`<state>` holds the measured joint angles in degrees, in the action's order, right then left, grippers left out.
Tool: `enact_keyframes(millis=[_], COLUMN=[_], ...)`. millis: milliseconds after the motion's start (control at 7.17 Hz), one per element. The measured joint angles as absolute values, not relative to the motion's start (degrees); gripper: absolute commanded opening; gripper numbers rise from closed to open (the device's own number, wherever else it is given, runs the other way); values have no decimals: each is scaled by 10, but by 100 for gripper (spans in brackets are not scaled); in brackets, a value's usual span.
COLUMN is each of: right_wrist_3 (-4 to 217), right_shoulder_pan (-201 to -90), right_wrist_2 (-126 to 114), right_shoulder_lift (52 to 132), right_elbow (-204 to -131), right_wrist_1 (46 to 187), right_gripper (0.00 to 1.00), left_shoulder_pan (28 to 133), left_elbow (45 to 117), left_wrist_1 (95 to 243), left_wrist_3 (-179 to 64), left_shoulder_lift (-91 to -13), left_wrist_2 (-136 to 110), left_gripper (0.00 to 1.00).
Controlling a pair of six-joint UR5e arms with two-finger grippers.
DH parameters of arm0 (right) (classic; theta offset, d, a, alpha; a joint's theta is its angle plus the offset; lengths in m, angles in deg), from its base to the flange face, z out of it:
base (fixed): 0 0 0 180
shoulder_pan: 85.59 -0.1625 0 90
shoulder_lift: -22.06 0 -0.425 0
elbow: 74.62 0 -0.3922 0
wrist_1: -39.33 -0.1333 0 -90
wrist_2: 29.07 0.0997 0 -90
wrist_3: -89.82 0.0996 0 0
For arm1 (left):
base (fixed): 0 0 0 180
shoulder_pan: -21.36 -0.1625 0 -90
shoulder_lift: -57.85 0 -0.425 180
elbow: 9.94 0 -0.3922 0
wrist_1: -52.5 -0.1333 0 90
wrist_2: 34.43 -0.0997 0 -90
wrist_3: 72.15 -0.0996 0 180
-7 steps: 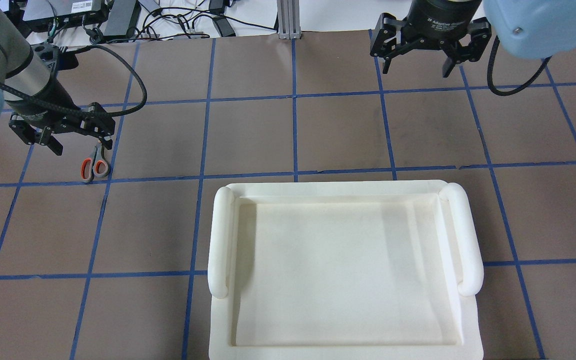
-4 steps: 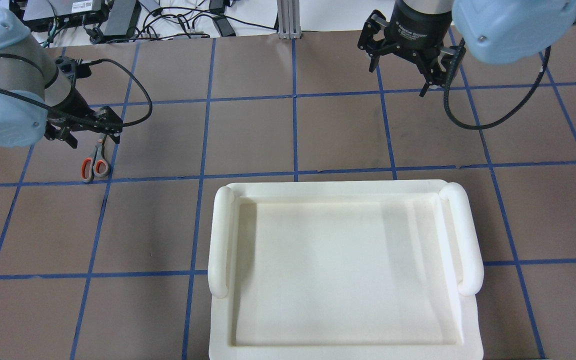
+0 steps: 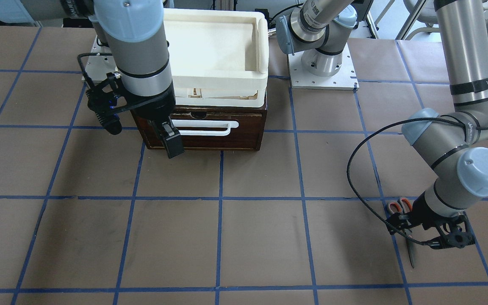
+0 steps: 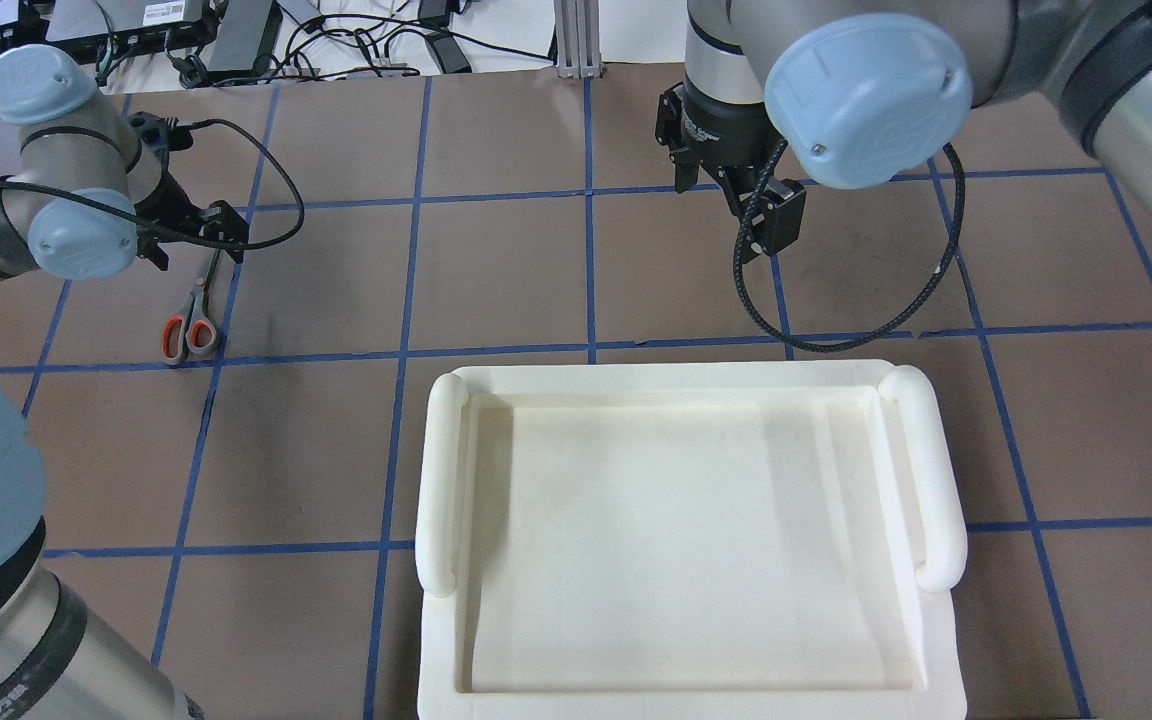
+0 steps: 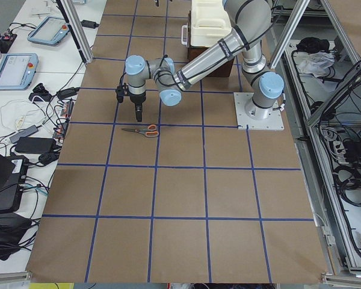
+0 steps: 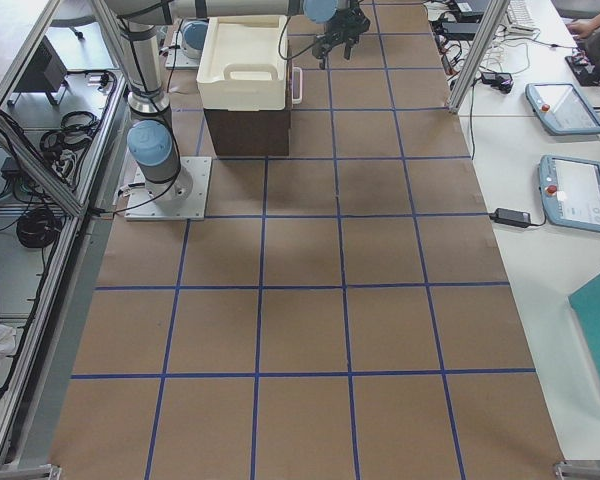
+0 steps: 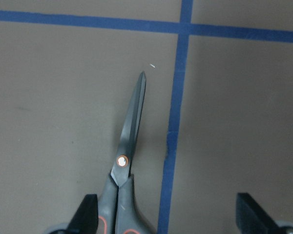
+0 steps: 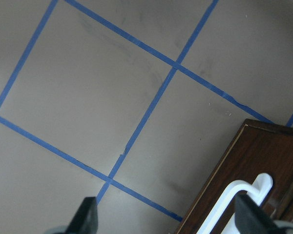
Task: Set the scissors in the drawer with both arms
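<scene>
The scissors (image 4: 190, 322) lie flat on the brown table at the left, orange-lined handles toward the robot; they also show in the front view (image 3: 400, 206) and the left wrist view (image 7: 131, 136). My left gripper (image 4: 194, 250) is open and low over the blades, a finger on each side (image 7: 168, 214). The drawer (image 3: 227, 140) is closed, with its white bar handle (image 3: 203, 127) on the front. My right gripper (image 3: 170, 142) is open and empty, just in front of the drawer at the handle's end (image 8: 239, 200).
A white foam tray (image 3: 218, 80) sits on top of the drawer box and hides it in the overhead view (image 4: 436, 480). Blue tape lines grid the table. Cables and electronics lie beyond the far edge (image 4: 236, 30).
My left gripper has come down over the scissors' blades. My right arm has swung left and toward the drawer front, with its gripper turned.
</scene>
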<state>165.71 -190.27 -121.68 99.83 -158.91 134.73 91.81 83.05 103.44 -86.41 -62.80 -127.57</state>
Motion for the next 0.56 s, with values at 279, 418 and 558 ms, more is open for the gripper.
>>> enact_keyframes(millis=[279, 418, 558], right_wrist_3=[1765, 1795, 1810], right_shoulder_pan=[-1935, -1945, -1950], right_wrist_2=[-1214, -1211, -1209], right_shoulder_lift=[969, 955, 942], right_elbow=[-1598, -1598, -1599], right_wrist_1=[1347, 1344, 1338], right_gripper=[100, 100, 100], left_shoulder_pan=[901, 894, 891], left_elbow=[812, 814, 824], left_wrist_1=[1023, 1022, 1022], left_wrist_3=[-910, -922, -927], left_shoulder_lift=[-670, -679, -682], left_wrist_2=[-1272, -1268, -1261], left_gripper=[100, 100, 100])
